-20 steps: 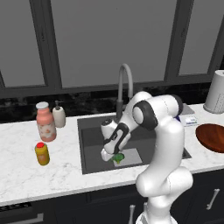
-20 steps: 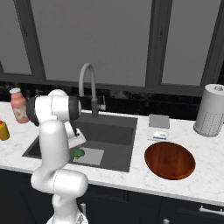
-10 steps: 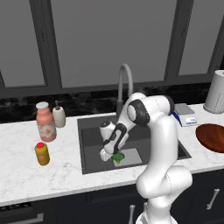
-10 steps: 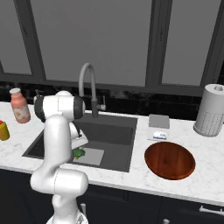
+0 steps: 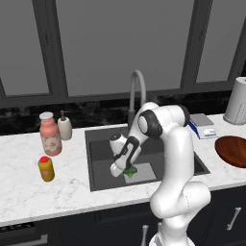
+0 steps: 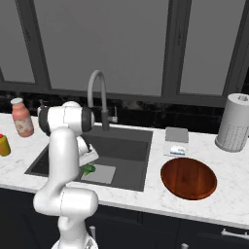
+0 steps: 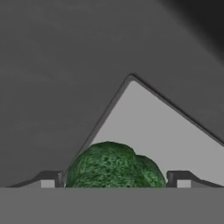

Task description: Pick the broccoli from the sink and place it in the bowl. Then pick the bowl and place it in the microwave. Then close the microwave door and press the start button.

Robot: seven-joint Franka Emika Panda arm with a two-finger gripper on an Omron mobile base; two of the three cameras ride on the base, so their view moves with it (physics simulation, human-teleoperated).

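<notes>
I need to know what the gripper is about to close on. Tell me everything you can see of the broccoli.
The broccoli is a small rounded floret with a bumpy dark green crown; its stem is hidden. It lies in the sink, at the edge of the light grey bottom plate. In the hand view it sits between the fingertips of the gripper, whose jaws stand wide on either side of it. Whether they touch it cannot be told.

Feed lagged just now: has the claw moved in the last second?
Yes. The claw has sunk lower in the sink, away from the faucet, onto the broccoli, jaws open on either side.
</notes>
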